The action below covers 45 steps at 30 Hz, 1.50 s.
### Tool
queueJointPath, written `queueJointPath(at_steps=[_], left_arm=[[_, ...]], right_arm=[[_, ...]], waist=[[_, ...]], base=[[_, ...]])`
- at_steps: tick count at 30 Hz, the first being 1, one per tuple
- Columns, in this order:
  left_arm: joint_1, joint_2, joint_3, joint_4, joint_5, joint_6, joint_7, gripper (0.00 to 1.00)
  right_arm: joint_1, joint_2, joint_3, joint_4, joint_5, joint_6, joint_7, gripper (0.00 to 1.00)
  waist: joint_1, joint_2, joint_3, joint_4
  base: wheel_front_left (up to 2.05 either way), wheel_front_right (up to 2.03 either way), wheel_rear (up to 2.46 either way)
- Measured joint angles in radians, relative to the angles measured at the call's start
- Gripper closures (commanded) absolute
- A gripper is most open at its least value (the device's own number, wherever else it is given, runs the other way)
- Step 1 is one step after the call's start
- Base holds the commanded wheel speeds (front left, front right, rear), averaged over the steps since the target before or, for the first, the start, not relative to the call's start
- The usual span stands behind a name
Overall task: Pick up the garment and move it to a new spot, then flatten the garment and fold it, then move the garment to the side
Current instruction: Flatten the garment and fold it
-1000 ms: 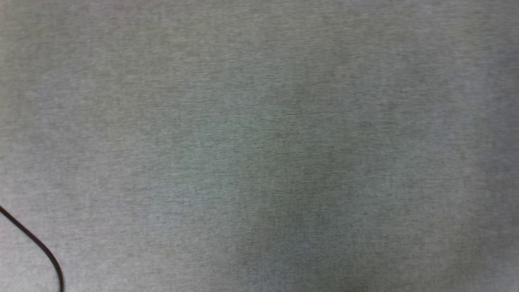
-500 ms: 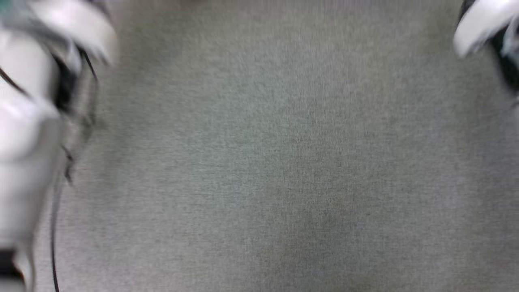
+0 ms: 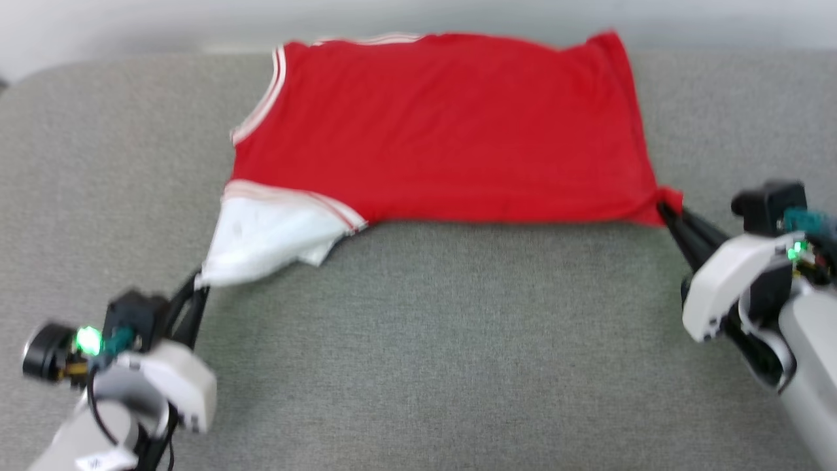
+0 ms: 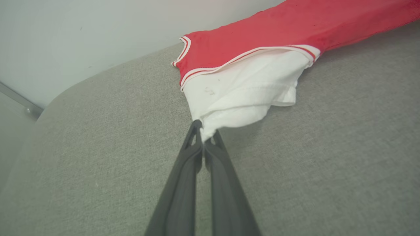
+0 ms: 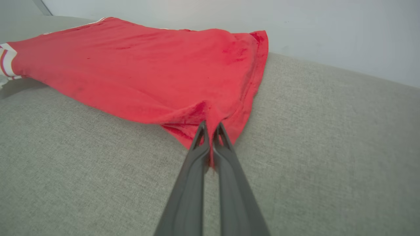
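Note:
The garment [image 3: 444, 124], a red jersey with a white sleeve [image 3: 268, 239] and striped trim, lies spread on the grey surface at the far side. My left gripper [image 3: 199, 282] is shut on the tip of the white sleeve [image 4: 242, 95], its fingers [image 4: 205, 129] pinching the cloth. My right gripper [image 3: 667, 204] is shut on the garment's red lower corner [image 5: 210, 114] at the right edge; cloth bunches between its fingers [image 5: 210, 129]. The number print is hidden.
The grey fabric-covered surface [image 3: 431, 353] stretches bare in front of the garment, between both arms. Its rounded far left corner [image 3: 39, 72] and far edge meet a pale wall [image 5: 295, 23].
The head camera has swung up from bare grey surface; both arms and the garment have come into view. Whether the garment itself moved cannot be told.

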Motion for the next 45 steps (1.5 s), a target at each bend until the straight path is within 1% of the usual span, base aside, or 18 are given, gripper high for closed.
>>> queueJointPath(at_steps=[3,6,9,13,15,18,20,24,26,29,33,36,38,42,45], left_arm=[[0.101,0.041,0.0,-0.081,-0.019,0.022,0.041,1.0],[0.177,0.094,-0.008,-0.166,-0.04,0.02,0.093,1.0],[0.257,0.123,-0.028,-0.256,-0.073,0.013,0.153,1.0],[0.347,0.166,-0.04,-0.364,-0.118,0.02,0.216,1.0],[0.384,0.191,-0.043,-0.407,-0.145,0.022,0.252,1.0],[0.447,0.223,-0.047,-0.457,-0.201,0.022,0.305,1.0],[0.498,0.254,-0.049,-0.494,-0.234,0.027,0.334,1.0],[0.592,0.299,-0.06,-0.567,-0.291,0.031,0.373,1.0],[0.625,0.318,-0.056,-0.585,-0.306,0.04,0.374,1.0],[0.64,0.324,-0.048,-0.602,-0.312,0.048,0.361,1.0],[0.629,0.32,-0.043,-0.609,-0.301,0.039,0.34,1.0],[0.594,0.318,-0.034,-0.611,-0.271,0.034,0.32,1.0],[0.572,0.309,-0.017,-0.612,-0.272,0.034,0.304,1.0],[0.511,0.307,0.016,-0.598,-0.25,0.033,0.277,1.0],[0.455,0.298,0.032,-0.584,-0.238,0.02,0.258,1.0]], right_arm=[[0.065,-0.007,0.0,-0.009,0.034,0.0,0.008,1.0],[0.134,-0.009,0.001,-0.019,0.068,0.0,0.02,1.0],[0.207,-0.021,-0.006,-0.043,0.103,0.0,0.037,1.0],[0.292,-0.047,-0.014,-0.094,0.147,0.0,0.066,1.0],[0.338,-0.067,-0.019,-0.125,0.166,0.0,0.09,1.0],[0.392,-0.118,-0.016,-0.177,0.14,0.0,0.112,1.0],[0.435,-0.13,-0.021,-0.214,0.149,0.0,0.137,1.0],[0.526,-0.159,-0.046,-0.294,0.194,0.0,0.212,1.0],[0.57,-0.178,-0.058,-0.329,0.209,0.0,0.247,1.0],[0.621,-0.188,-0.077,-0.372,0.23,0.0,0.299,1.0],[0.651,-0.189,-0.101,-0.421,0.262,0.0,0.345,1.0],[0.651,-0.184,-0.125,-0.449,0.269,0.0,0.365,1.0],[0.651,-0.177,-0.139,-0.47,0.274,0.0,0.38,1.0],[0.644,-0.164,-0.179,-0.494,0.286,0.0,0.4,1.0],[0.616,-0.156,-0.2,-0.511,0.285,0.0,0.41,1.0]], waist=[[0.0,0.0,-0.044,0.005],[0.0001,0.0,-0.084,0.01],[0.0001,0.0,-0.123,0.016],[0.0,0.0,-0.17,0.016],[0.0001,0.0,-0.19,0.015],[0.0001,0.0,-0.216,0.012],[0.0001,0.0,-0.23,0.008],[0.0002,0.0,-0.244,0.005],[0.0002,0.0,-0.249,0.005],[0.0002,0.0,-0.251,0.004],[0.0003,0.0,-0.248,0.002],[0.0004,0.0,-0.24,0.001],[0.0004,0.0,-0.232,0.0],[0.0004,0.0,-0.212,-0.001],[0.0005,0.0,-0.193,-0.003]], base=[[0.0,0.0,0.0],[0.0,0.0,0.0],[0.0,0.0,0.0],[0.0,0.0,0.0],[0.0,0.0,0.0],[0.0,0.0,0.0],[0.0,0.0,0.0],[0.0,0.0,0.0],[0.0,0.0,0.0],[0.0,0.0,0.0],[0.0,0.0,0.0],[0.0,0.0,0.0],[0.0,0.0,0.0],[0.0,0.0,0.0],[0.0,0.0,0.0]])
